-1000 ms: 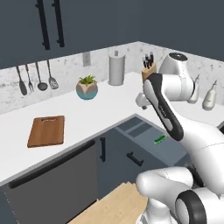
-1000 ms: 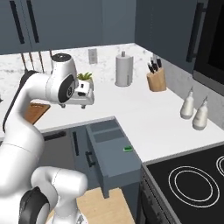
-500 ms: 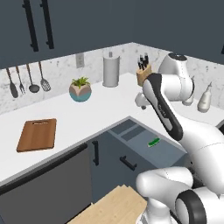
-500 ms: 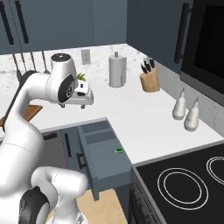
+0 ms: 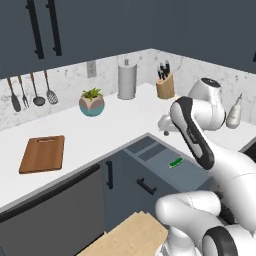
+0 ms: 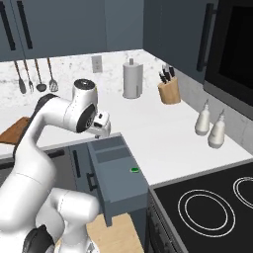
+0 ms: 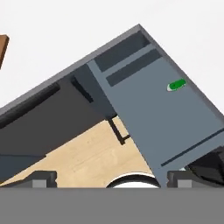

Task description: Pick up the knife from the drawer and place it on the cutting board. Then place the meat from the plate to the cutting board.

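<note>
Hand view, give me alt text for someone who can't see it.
An open blue-grey drawer runs diagonally through the frame, with a small green-handled knife lying inside near its right wall. White counter lies above it, light wood floor below, and a brown cutting board corner shows at the left edge.

The knife lay in the open drawer, toward its right side. The cutting board sat on the surface, well left of the drawer.
</note>
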You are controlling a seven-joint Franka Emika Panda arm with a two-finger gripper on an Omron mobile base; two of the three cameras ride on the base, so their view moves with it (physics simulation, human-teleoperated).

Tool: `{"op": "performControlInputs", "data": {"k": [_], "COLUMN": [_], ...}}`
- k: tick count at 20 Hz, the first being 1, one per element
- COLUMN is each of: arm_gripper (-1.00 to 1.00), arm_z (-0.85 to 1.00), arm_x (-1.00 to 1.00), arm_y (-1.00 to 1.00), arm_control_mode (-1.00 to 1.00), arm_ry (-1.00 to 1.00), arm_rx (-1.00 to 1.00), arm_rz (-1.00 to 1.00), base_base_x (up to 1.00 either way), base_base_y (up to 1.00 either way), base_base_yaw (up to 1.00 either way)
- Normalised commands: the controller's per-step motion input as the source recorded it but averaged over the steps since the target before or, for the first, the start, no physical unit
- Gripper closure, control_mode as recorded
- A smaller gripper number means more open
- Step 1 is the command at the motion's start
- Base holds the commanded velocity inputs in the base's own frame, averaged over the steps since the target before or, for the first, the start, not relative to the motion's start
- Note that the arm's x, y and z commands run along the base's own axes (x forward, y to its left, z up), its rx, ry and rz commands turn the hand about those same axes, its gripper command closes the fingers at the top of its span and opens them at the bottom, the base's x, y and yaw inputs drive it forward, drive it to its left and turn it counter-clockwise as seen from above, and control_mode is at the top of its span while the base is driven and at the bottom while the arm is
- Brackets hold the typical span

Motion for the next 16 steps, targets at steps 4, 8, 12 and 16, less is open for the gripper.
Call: {"op": "performControlInputs", "data": {"k": [4, 8, 12, 16], "arm_gripper": [-1.00, -1.00, -1.00, -1.00], "arm_z": [-1.00, -0.90, -0.64, -0.41], "arm_x": [-0.10, 0.04, 0.15, 0.39], "arm_y": [0.00, 0.00, -0.03, 0.00], "arm_control_mode": [-1.00, -1.00, -1.00, -1.00], "arm_ry": [0.00, 0.06, 0.17, 0.11], "arm_rx": [0.23, 0.12, 0.01, 0.00], "arm_rz": [-0.63, -0.50, -0.34, -0.18], "base_base_x": [0.00, 0.00, 0.00, 0.00], "base_base_y": [0.00, 0.00, 0.00, 0.00], "base_base_yaw": [0.00, 0.00, 0.00, 0.00]}}
